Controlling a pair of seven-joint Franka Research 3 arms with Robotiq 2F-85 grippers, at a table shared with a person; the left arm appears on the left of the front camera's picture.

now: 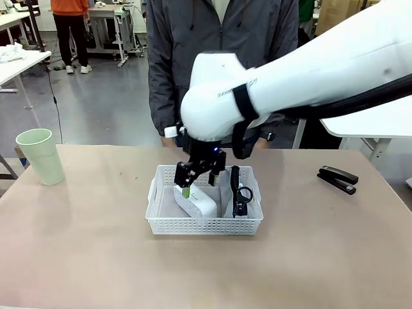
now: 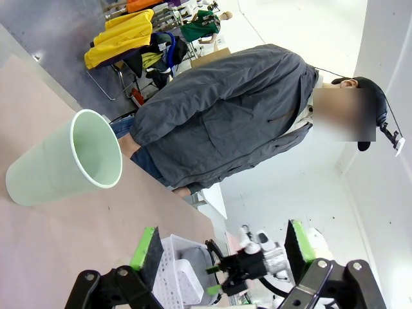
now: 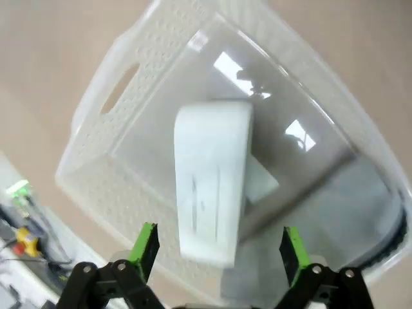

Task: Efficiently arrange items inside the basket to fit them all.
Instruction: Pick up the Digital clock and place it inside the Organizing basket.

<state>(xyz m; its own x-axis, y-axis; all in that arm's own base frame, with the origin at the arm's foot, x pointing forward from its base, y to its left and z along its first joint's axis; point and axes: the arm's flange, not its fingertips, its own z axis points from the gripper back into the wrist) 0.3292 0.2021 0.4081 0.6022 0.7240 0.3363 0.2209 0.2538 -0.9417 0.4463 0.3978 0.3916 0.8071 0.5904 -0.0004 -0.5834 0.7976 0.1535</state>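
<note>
The shallow white plastic basket with perforated sides and handle cut-outs point(image 1: 203, 225), where is it? (A)

In the middle of the beige table point(image 1: 96, 257), directly in front of a person in a dark grey jacket point(image 1: 222, 51) who stands at the far side. (B)

What lies in it? (A)

A white rectangular box point(image 1: 196, 203) with rounded corners. It sits tilted in the left and middle part. At the basket's right end, a grey zip pouch point(image 1: 226, 201) stands on edge with its black strap on top. (B)

And the right gripper point(image 1: 201, 183)? (A)

It hangs just over the box, inside the basket's rim. In the right wrist view its jaws are spread wide and the green pads point(image 3: 145, 248) stand clear of the box point(image 3: 212, 187) on both sides. It grips nothing. Whether one fingertip brushes the box in the front view, I cannot tell. (B)

The left gripper point(image 2: 222, 248)? (A)

Its own camera shows it spread open as well, with nothing between the pads. It faces across the table toward the basket point(image 2: 174, 270) and the person point(image 2: 225, 116). (B)

Is anything outside the basket? (A)

A pale green cup point(image 1: 42, 156) stands upright near the table's far left edge, well apart from the basket. The left wrist view shows it too point(image 2: 64, 164), mouth toward the person. A black stapler point(image 1: 338, 179) lies on the right side of the table. (B)
</note>
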